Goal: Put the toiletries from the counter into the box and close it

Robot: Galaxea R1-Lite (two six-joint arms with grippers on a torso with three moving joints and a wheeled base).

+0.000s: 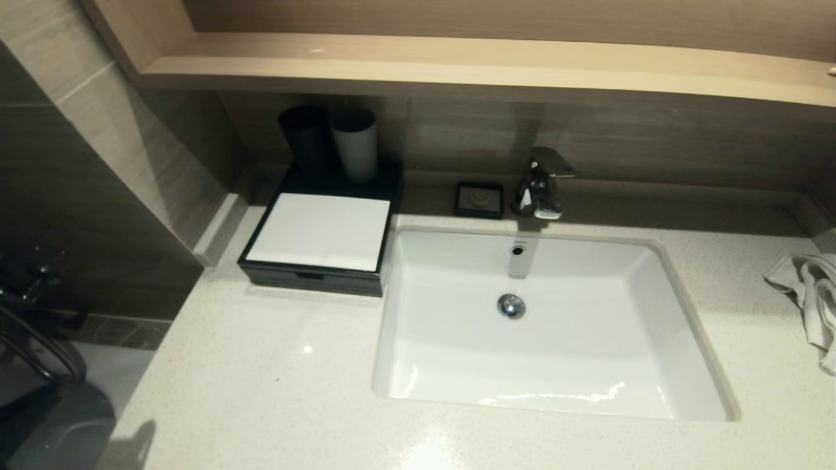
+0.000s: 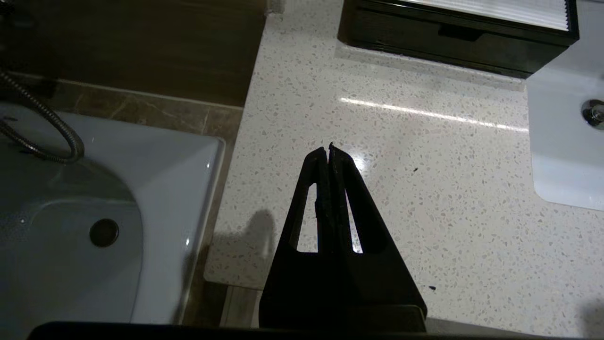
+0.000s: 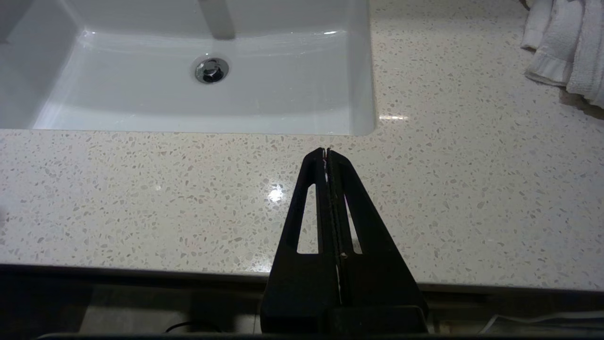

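A black box with a white lid stands closed on the counter left of the sink; its front also shows in the left wrist view. No loose toiletries show on the counter. My left gripper is shut and empty, held above the counter's left front part, well short of the box. My right gripper is shut and empty, above the counter's front edge near the sink's front right corner. Only my left gripper shows in the head view.
A white sink with a chrome faucet fills the middle. A black cup and a white cup stand behind the box. A small black soap dish sits by the faucet. A towel lies at the right. A bathtub stands left of the counter.
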